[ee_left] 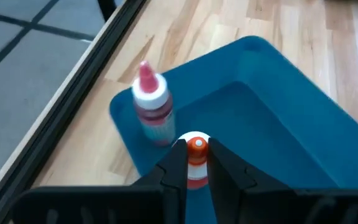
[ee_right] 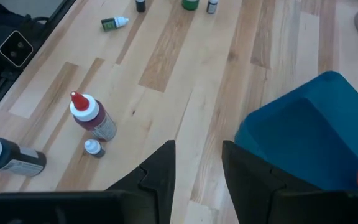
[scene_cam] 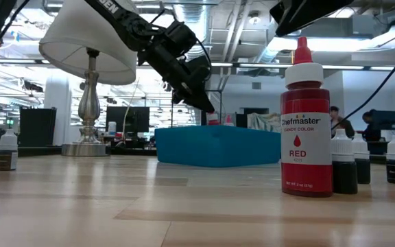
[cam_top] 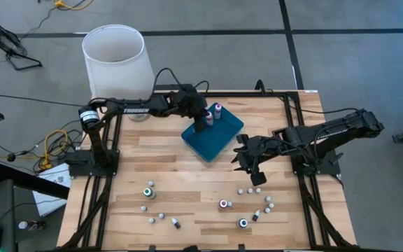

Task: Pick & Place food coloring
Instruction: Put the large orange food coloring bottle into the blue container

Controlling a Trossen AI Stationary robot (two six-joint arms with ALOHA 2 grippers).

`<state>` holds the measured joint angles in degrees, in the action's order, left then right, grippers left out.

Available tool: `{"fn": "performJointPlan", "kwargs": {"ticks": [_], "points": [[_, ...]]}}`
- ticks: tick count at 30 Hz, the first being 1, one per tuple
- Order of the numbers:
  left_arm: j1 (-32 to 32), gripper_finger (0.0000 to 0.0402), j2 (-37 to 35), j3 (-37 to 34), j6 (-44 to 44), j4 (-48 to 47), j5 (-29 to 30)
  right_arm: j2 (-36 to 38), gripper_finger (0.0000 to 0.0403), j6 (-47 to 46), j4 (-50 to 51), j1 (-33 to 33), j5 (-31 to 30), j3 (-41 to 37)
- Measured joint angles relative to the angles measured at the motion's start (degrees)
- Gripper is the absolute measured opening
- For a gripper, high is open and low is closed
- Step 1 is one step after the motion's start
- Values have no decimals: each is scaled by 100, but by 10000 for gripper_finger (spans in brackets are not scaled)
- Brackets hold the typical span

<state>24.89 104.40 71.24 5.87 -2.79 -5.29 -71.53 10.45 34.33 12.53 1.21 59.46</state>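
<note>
The left gripper [ee_left: 196,163] is over the teal tray [ee_left: 278,124] and is closed on a small bottle [ee_left: 196,155] with an orange top. Its two fingers pinch the bottle by its orange tip, so the bottle hangs straight and I think it can go down standing up. Just beside this gripper, a pink-top bottle [ee_left: 150,102] stands inside the tray near a corner. The held bottle is kept a little away from it, likely so they do not bump. From the top view the tray [cam_top: 222,136] sits right under the left gripper [cam_top: 200,119], so it looks like this bottle is about to be set down. The right gripper [ee_right: 197,165] waits off to the side of the tray. Its fingers are partly apart and nothing is between them. Below and ahead of it a red-top bottle [ee_right: 92,118] stands on the table [ee_right: 185,74], with a tiny bottle [ee_right: 93,148] next to it. More small bottles [cam_top: 187,206] are spread on the table, well apart from both grippers, and seem to be waiting for their turn.
</note>
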Motion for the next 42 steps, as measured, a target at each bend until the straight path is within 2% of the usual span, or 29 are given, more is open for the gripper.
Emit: {"fn": "performJointPlan", "kwargs": {"ticks": [30,42], "points": [[106,36,76,-4,50,253,82,0,121,-41,-1,-4,2,-4],[223,36,361,1,17,373,-63,0,121,-45,-2,-4,2,-4]]}}
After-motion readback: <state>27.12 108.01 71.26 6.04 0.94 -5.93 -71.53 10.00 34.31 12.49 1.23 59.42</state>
